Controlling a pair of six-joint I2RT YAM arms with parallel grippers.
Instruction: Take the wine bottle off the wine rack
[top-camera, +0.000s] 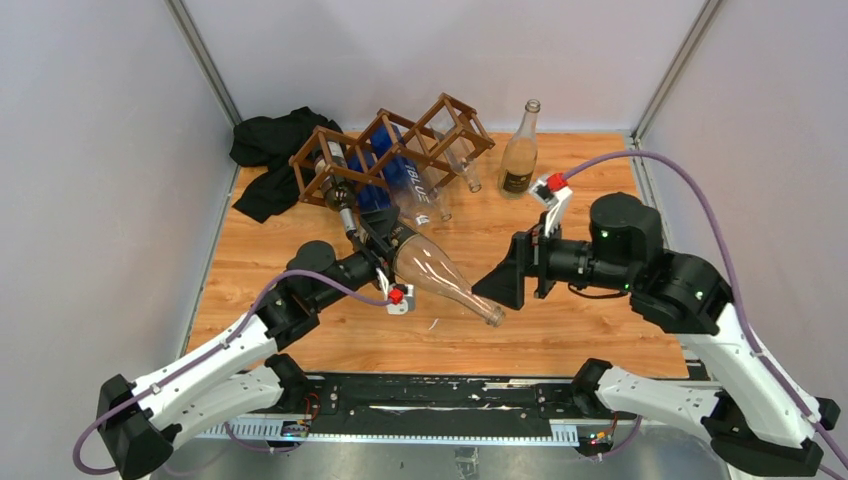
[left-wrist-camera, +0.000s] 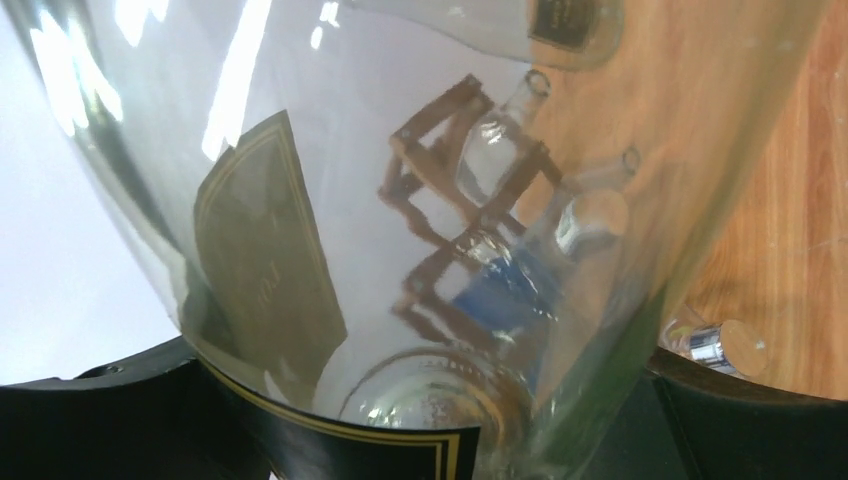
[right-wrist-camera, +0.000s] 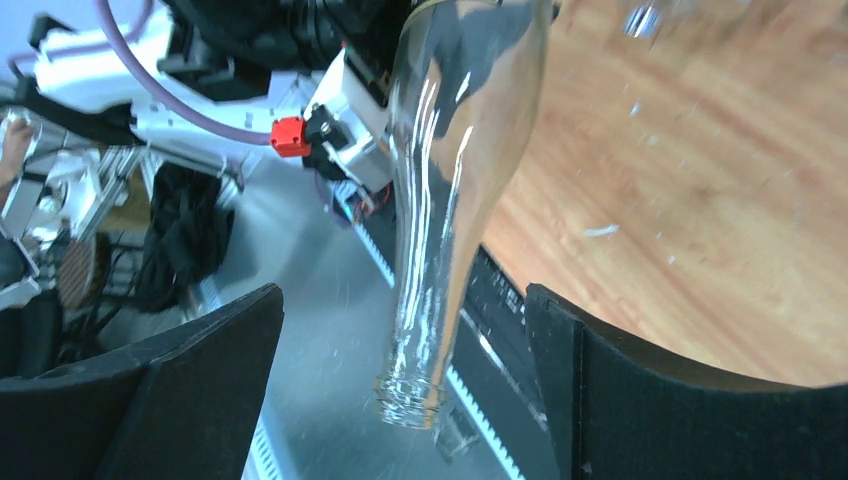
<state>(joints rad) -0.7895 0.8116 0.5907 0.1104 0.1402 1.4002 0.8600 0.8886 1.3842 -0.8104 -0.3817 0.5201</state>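
From above: clear wine bottle (top-camera: 440, 275) off the wine rack (top-camera: 392, 138), slanting across the wooden tabletop (top-camera: 600, 330), base clamped in left gripper (top-camera: 385, 240), neck toward right gripper (top-camera: 490, 288); both arms bent, grippers high, reaching inward. Left wrist: glass body filling the gap between fingers (left-wrist-camera: 90, 420), rack visible through it. Right wrist: jaws spread wide, neck between them, untouched.

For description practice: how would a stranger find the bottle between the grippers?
Start at the wooden rack at the back and come toward the arms. The clear bottle slants mid-table, its base in the left gripper. Only it is neither racked nor standing.
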